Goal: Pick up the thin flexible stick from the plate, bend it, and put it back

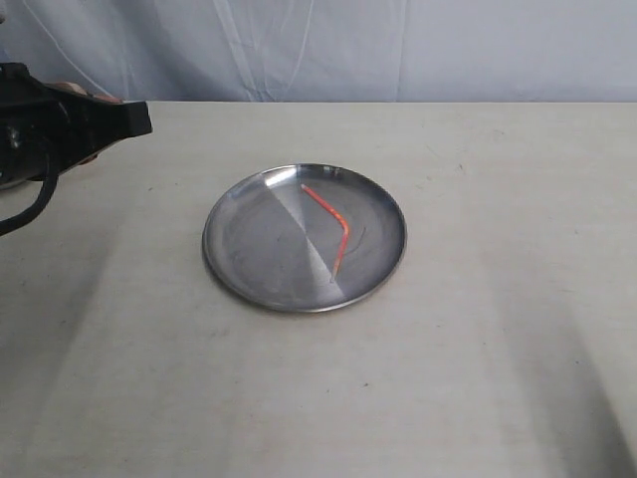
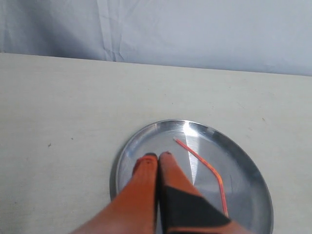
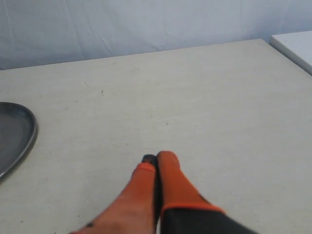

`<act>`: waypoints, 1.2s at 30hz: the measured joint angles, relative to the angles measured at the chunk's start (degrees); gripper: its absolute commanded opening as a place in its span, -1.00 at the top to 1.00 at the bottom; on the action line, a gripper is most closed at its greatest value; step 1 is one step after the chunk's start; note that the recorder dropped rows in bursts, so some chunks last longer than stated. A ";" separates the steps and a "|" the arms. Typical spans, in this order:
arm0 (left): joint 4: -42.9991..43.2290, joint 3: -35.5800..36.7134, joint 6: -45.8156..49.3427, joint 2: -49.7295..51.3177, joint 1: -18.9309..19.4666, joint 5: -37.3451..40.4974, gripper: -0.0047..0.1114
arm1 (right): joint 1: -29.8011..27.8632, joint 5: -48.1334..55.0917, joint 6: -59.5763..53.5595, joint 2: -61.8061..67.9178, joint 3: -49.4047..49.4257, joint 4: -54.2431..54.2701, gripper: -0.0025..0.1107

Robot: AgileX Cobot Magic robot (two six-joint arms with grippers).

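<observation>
The round silver plate (image 1: 259, 254) sits mid-table, and the thin red-orange stick (image 1: 333, 221) lies in its right half, bent at an angle. The left wrist view looks down on the plate (image 2: 243, 170) and the angled stick (image 2: 208, 168). My left gripper (image 2: 157, 157) is shut with nothing in it, raised well off the table, its tips apart from the stick. Only the left arm's black body (image 1: 60, 129) shows at the exterior view's left edge. My right gripper (image 3: 157, 158) is shut and empty over bare table, with the plate's rim (image 3: 27, 141) off to one side.
The table (image 1: 478, 378) is a pale beige surface with a light blue cloth (image 1: 348, 45) behind it. A white object's corner (image 3: 297, 46) shows beyond the table's edge in the right wrist view.
</observation>
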 measured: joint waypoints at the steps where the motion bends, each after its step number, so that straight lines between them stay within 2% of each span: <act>1: 0.00 0.00 0.00 0.00 0.00 0.00 0.92 | 0.00 0.00 0.00 0.00 0.00 0.00 0.97; 30: 0.00 0.00 0.14 0.00 0.00 0.00 0.92 | 0.00 0.00 0.13 0.00 0.00 1.77 0.97; 34: 4.13 0.46 1.21 -1.20 -0.22 4.08 0.92 | 0.00 0.00 0.13 0.00 0.00 2.92 0.97; 36: 3.24 2.17 1.51 -4.26 -0.22 5.43 0.92 | 0.00 0.00 0.13 0.00 0.00 3.15 0.97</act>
